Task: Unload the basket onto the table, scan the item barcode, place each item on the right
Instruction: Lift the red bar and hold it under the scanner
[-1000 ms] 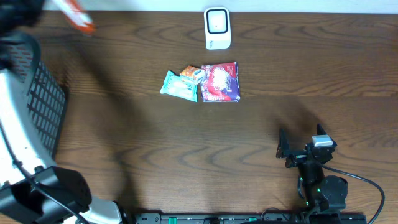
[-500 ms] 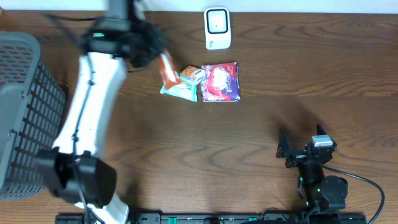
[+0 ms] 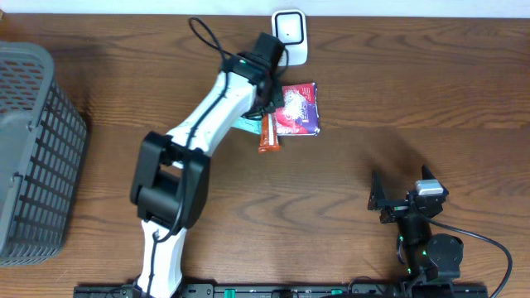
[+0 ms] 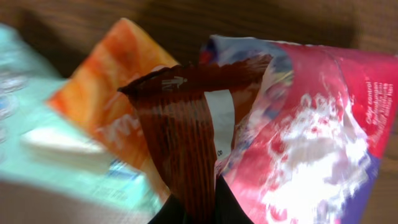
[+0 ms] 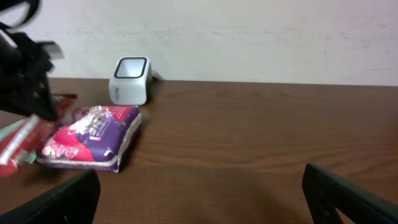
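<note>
The left gripper (image 3: 267, 116) is pinching a red snack wrapper (image 3: 268, 137) by one end, with its jaws closed tight on it. It is holding the wrapper at the pile of packets, between a pink and purple bag (image 3: 298, 109) and a teal packet (image 4: 18, 124). A white scanner (image 3: 290, 37) is sitting just behind the pile. The right gripper (image 3: 401, 195) is resting well apart near the front of the table (image 3: 431, 99), its fingers spread wide around nothing. A grey basket (image 3: 33, 141) is standing at the left.

Left gripper (image 3: 267, 114), clamped on thin orange-red foil packet (image 3: 268, 137), has swung from far-left table edge to beside pink-and-purple plastic pouch (image 3: 298, 112).
</note>
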